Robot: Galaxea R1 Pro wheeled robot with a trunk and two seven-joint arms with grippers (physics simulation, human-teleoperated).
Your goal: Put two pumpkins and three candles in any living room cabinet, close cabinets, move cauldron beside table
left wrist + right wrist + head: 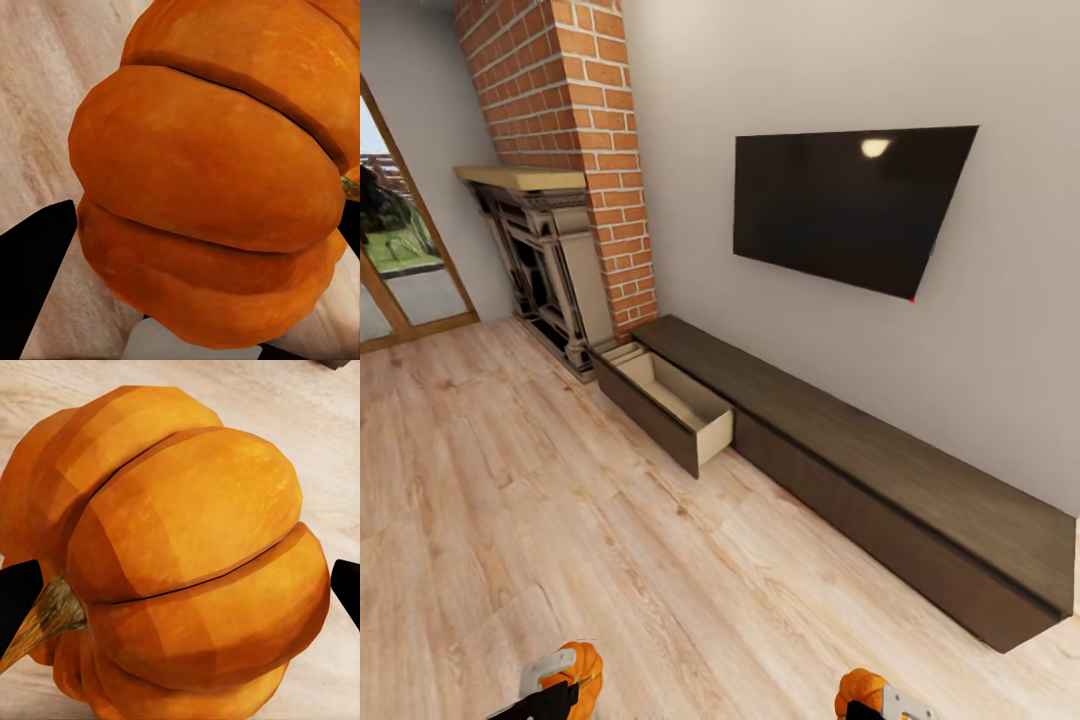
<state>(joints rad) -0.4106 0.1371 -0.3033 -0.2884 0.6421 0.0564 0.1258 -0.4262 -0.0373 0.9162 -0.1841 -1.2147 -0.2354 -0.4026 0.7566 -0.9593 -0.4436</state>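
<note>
Each of my grippers holds a bright-orange ribbed pumpkin. My left gripper [560, 680] at the head view's bottom left is shut on one pumpkin [584, 668], seen close up as the pumpkin [217, 187] in the left wrist view. My right gripper [875, 700] at the bottom right is shut on the other pumpkin [858, 690], whose stem shows on the pumpkin [187, 570] in the right wrist view. Ahead along the wall runs the long dark-brown cabinet [880, 480]. Its leftmost drawer [665, 400] is pulled out, with pale beige insides showing nothing. Candles, cauldron and low table are out of view.
A black TV [850, 205] hangs on the wall above the cabinet. A brick chimney [575, 120] with a dark fireplace [545, 270] stands left of the cabinet. A glass door [400, 260] is at far left. Pale wooden floor [540, 520] lies between me and the cabinet.
</note>
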